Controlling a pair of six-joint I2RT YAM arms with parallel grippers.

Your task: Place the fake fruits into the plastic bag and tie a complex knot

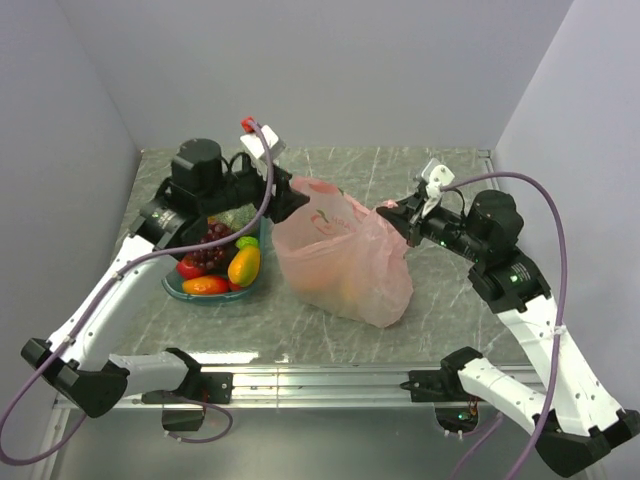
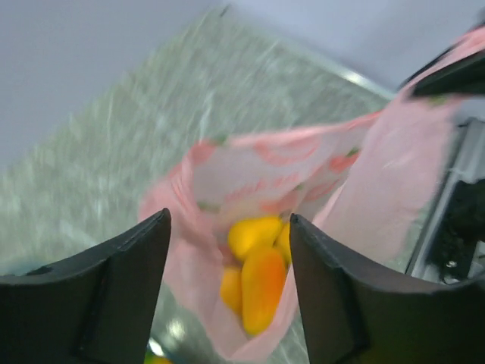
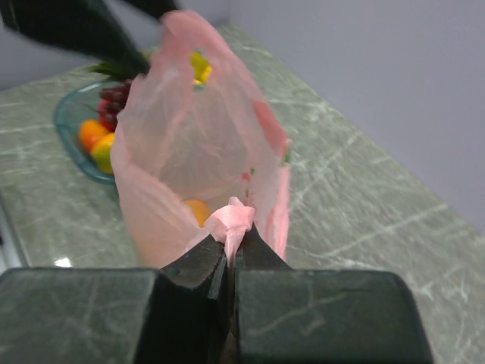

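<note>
The pink plastic bag stands in the middle of the table with its mouth open. Yellow-orange mangoes lie inside it and show faintly through the plastic. My right gripper is shut on a bunched piece of the bag's right rim and holds it up. My left gripper is open and empty at the bag's upper left edge; in its wrist view the gripper hangs over the open mouth. More fake fruits lie in the teal tray: purple grapes, a mango, an orange-red piece.
The tray also shows in the right wrist view, left of the bag, under the left arm. Grey walls close the table at the back and both sides. A metal rail runs along the near edge.
</note>
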